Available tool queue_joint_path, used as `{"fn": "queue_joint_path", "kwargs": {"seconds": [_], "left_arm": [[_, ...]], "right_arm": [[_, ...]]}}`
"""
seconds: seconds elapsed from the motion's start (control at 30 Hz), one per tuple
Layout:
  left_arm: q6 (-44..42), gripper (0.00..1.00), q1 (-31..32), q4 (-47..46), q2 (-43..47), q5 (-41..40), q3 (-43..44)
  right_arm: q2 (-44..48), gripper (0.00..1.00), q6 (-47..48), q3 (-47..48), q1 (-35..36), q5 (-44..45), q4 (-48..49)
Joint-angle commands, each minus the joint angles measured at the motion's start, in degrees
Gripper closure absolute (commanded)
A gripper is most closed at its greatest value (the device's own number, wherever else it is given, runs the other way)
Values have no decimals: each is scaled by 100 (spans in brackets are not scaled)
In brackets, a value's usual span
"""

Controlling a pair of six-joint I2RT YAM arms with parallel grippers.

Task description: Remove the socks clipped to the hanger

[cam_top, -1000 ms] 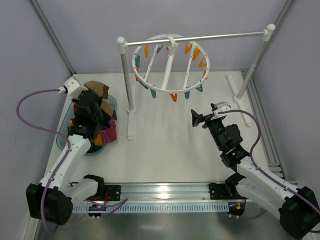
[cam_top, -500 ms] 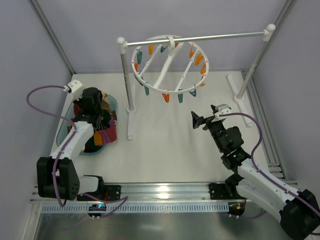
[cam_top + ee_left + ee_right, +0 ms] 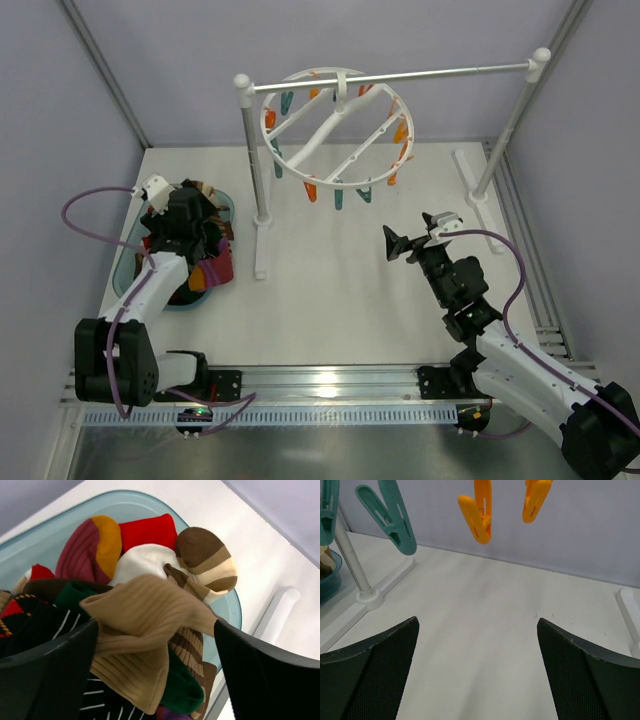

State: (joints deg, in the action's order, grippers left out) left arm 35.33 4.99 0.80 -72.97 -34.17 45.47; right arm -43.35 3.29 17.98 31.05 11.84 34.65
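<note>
The socks (image 3: 145, 630) lay heaped in a teal basin (image 3: 45, 530) at the counter's (image 3: 340, 290) left edge, close to the left wall: tan ribbed, brown-striped, red, maroon with orange, green and black patterned pieces. The left gripper (image 3: 155, 627) hung just above the heap with its jaws spread, the tan sock draped between them and pinched by neither.

The hanger (image 3: 326, 128) hung tilted from the metal bar of the white-posted rack (image 3: 400, 77) at the back, its orange clips (image 3: 477, 515) and teal clips (image 3: 392, 517) dangling from the ring. The rack's left post and long foot (image 3: 375, 592) stood between the basin and the middle of the counter; its right post and foot stood near the right wall.

The right gripper (image 3: 477, 622) hovered over the counter right of centre, below and in front of the clips, jaws spread wide around nothing. White counter stretched from there to the left foot and back to the wall.
</note>
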Motion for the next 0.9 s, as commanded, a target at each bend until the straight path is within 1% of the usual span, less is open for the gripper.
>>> {"fn": "queue_joint_path", "kwargs": {"seconds": [0.0,0.1,0.17,0.23,0.3,0.33,0.37,0.43,0.47,0.53,0.57,0.6,0.67,0.7,0.73,0.8,0.87], "left_arm": [[149,0,-42,-97,361,78,-73],[263,1,-42,17,581,86,-249],[316,0,-25,-9,932,25,-451],[360,0,80,-36,1396,-133,-644],[326,0,255,-36,1776,-528,-750],[273,1,509,-53,2143,-677,-820],[229,0,703,-53,2312,-1009,-856],[-95,0,1072,-421,2655,-1274,-1030],[-227,0,1552,-771,2909,-1546,-1110],[-709,0,1968,-1203,3078,-1697,-1364],[-868,0,2127,-1396,3130,-1680,-1444],[-992,0,2381,-1790,3140,-1541,-1584],[-1457,1,2558,-2196,3114,-1286,-1734],[-1642,1,2733,-2659,3035,-1128,-1813],[-1870,0,2805,-2881,2965,-787,-1936],[-2345,0,2980,-3338,2676,-530,-1990],[-2635,0,3270,-3542,2447,-275,-1937]], "right_arm": [[73,0,-4,22,15,-6,305],[64,0,-4,22,15,-6,305],[73,0,-4,22,7,-6,314],[64,0,-4,22,7,-23,305],[46,0,-4,39,15,-15,305],[20,0,-4,39,15,-15,296],[20,0,-12,48,15,-32,288],[-6,0,-13,48,7,-41,305],[-15,0,-21,57,15,-50,288],[-50,0,-21,57,15,-32,279],[-50,1,-30,57,15,-23,279],[-59,0,-30,57,15,-15,279],[-103,0,-39,39,15,47,305],[-112,0,-39,30,7,82,322],[-190,0,-39,39,15,108,349],[-287,0,-48,83,15,144,340],[-445,0,-39,127,15,178,314]]}}
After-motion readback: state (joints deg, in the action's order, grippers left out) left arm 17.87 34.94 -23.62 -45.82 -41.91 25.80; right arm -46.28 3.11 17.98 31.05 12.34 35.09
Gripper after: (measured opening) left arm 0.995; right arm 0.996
